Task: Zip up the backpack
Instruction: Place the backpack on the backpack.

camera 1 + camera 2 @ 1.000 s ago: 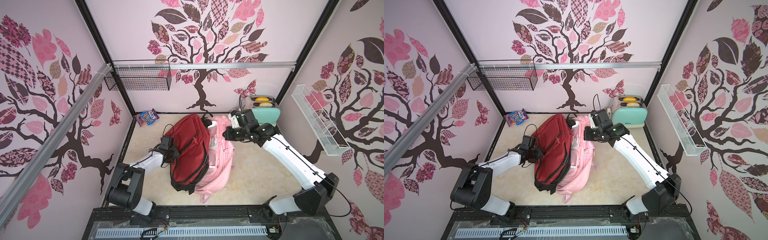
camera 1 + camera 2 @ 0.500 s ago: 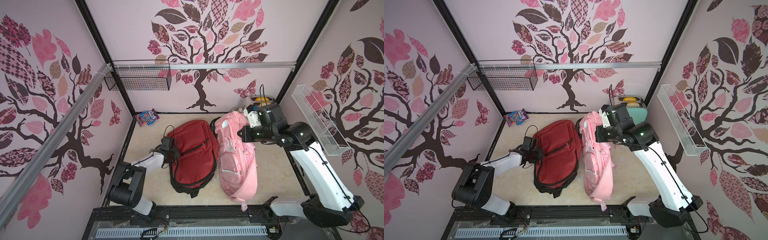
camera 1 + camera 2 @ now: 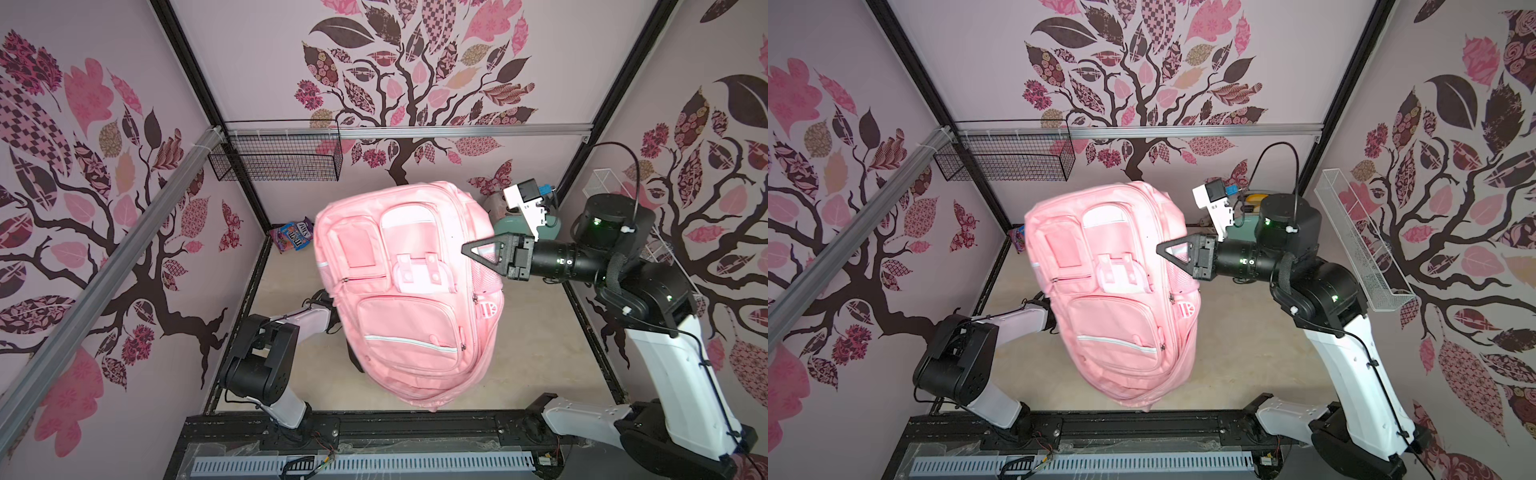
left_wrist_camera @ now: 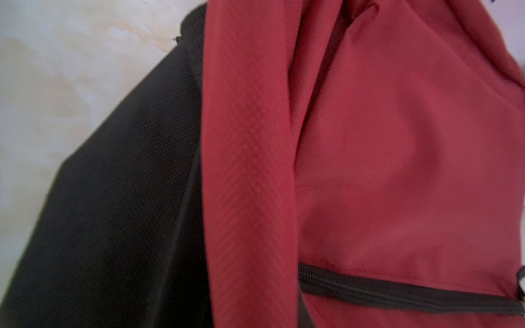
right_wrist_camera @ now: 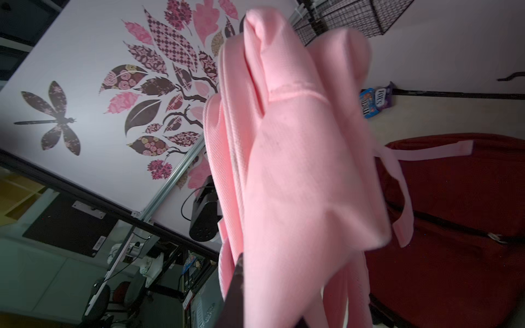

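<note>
A pink backpack point(image 3: 407, 299) point(image 3: 1113, 299) hangs high above the table, pocket side towards the top cameras. My right gripper point(image 3: 465, 249) point(image 3: 1160, 248) is shut on its side. In the right wrist view the pink backpack point(image 5: 298, 170) fills the middle, pinched in the right gripper point(image 5: 270, 306). A red backpack point(image 5: 454, 213) lies on the table below, its black zipper point(image 5: 454, 227) closed along the stretch that shows. The pink bag hides it in both top views. The left wrist view shows mostly red backpack point(image 4: 397, 142) fabric, a black zipper point(image 4: 397, 292) and black mesh; the left gripper's fingers are hidden.
A candy bag point(image 3: 293, 235) lies in the back left corner. A black wire basket point(image 3: 276, 160) hangs on the back wall, and a white wire basket point(image 3: 1362, 249) on the right wall. A teal toaster point(image 3: 513, 226) stands at the back right behind the right gripper.
The right arm has raised the pink backpack off the table and swung it up over the red one, towards the camera. The left arm has stayed at the red backpack.
</note>
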